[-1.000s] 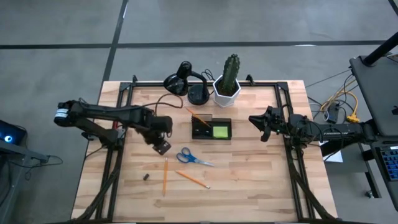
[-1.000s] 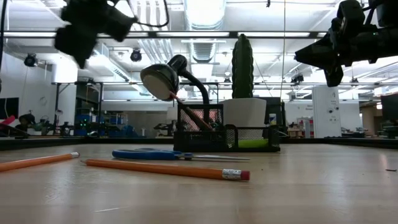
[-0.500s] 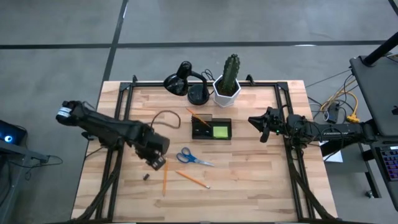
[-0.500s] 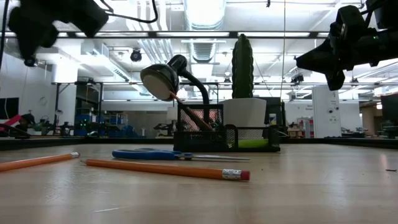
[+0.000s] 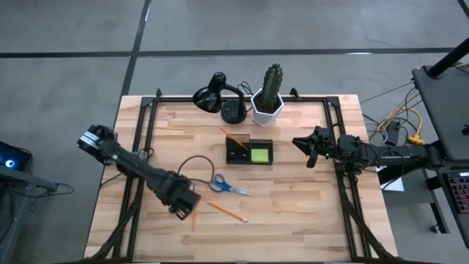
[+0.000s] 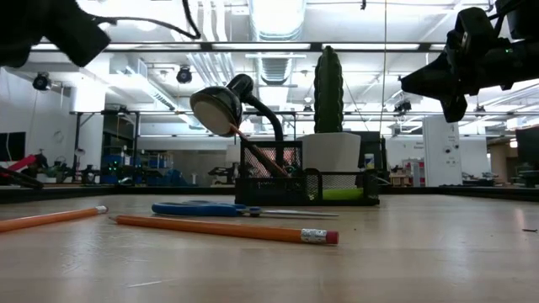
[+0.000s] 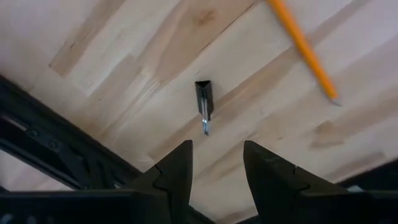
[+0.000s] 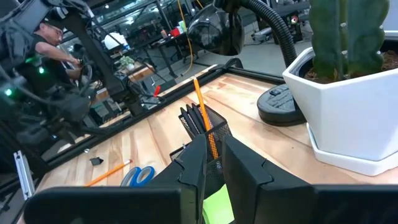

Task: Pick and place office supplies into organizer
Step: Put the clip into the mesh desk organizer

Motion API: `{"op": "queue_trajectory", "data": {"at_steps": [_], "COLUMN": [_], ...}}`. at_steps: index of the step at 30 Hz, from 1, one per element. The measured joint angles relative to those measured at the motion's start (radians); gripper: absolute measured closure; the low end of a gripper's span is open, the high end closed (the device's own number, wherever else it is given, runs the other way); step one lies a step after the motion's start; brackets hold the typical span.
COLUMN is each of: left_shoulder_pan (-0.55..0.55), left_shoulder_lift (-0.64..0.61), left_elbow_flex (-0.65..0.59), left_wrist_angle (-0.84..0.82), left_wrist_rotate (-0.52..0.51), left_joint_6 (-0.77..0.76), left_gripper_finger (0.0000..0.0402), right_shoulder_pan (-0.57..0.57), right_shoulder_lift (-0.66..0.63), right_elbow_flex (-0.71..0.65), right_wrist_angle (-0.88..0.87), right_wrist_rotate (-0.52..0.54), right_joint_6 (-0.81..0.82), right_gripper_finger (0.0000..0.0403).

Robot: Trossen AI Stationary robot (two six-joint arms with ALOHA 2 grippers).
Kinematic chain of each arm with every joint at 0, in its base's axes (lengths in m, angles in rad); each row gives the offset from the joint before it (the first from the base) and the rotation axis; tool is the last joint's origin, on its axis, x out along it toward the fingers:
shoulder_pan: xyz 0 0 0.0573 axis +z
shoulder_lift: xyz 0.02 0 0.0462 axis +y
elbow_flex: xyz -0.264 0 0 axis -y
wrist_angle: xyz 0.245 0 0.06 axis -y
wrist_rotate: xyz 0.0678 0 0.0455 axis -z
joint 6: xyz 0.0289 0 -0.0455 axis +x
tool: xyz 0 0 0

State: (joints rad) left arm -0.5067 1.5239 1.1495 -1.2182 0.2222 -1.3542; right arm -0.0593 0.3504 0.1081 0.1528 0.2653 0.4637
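From above, you have the left gripper (image 5: 185,210) low and left of centre in the frame, hanging over the wooden table (image 5: 293,213) with one orange pencil (image 5: 194,217) partly under it; you cannot read its fingers from here. The organizer (image 5: 249,151) sits near the middle with the lime-green sticky-note pad (image 5: 259,155) in its right compartment and a pencil leaning out of its left one. The blue-handled scissors (image 5: 226,185) lie just below it, and a second pencil (image 5: 227,211) lies below those. The right gripper (image 5: 308,147) waits right of the organizer, well apart from it.

At table height, you see the scissors (image 6: 227,209) and a long pencil (image 6: 226,228) lying flat in front of the organizer (image 6: 305,181). The right gripper (image 6: 450,71) hangs at the upper right.

In the left wrist view, your fingers (image 7: 175,171) stand spread with a clear gap, holding nothing. A small dark binder clip (image 7: 204,106) lies on the wood just beyond them, untouched, and a pencil (image 7: 305,48) crosses the upper right.

In the right wrist view, the fingers (image 8: 194,163) stand nearly pressed together with only a narrow slit, gripping nothing. The organizer (image 8: 202,127) lies beyond them.
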Motion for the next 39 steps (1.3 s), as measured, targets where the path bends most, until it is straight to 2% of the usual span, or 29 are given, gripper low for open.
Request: {"op": "queue_trajectory", "data": {"at_steps": [5,10,13,18,25,39], "left_shoulder_pan": [-0.028,-0.039,-0.047,-0.060,-0.065,-0.075], "left_shoulder_lift": [0.034,0.003,-0.019,-0.040,-0.030,-0.031], "left_elbow_flex": [-0.026,-0.117,-0.162,-0.209,-0.258,-0.291], "left_wrist_angle": [0.029,0.166,0.192,0.208,0.322,0.321], "left_wrist_rotate": [0.002,0.004,0.005,0.007,0.006,0.008], "left_joint_6": [-0.049,-0.105,-0.132,-0.153,-0.156,-0.149], "left_gripper_finger": [0.0275,0.0275,0.0275,0.0275,0.0275,0.0277], "right_shoulder_pan": [0.000,0.000,0.000,0.000,0.000,0.000], "right_shoulder_lift": [0.000,0.000,0.000,0.000,0.000,0.000], "right_elbow_flex": [0.000,0.000,0.000,0.000,0.000,0.000], "right_wrist_angle": [0.000,0.000,0.001,0.001,0.001,0.001], "right_wrist_rotate": [0.000,0.000,0.000,0.000,0.000,0.000], "right_joint_6": [0.000,0.000,0.002,0.008,0.008,0.057], "right_gripper_finger": [0.0360,0.0360,0.0360,0.0360,0.0360,0.0360]}}
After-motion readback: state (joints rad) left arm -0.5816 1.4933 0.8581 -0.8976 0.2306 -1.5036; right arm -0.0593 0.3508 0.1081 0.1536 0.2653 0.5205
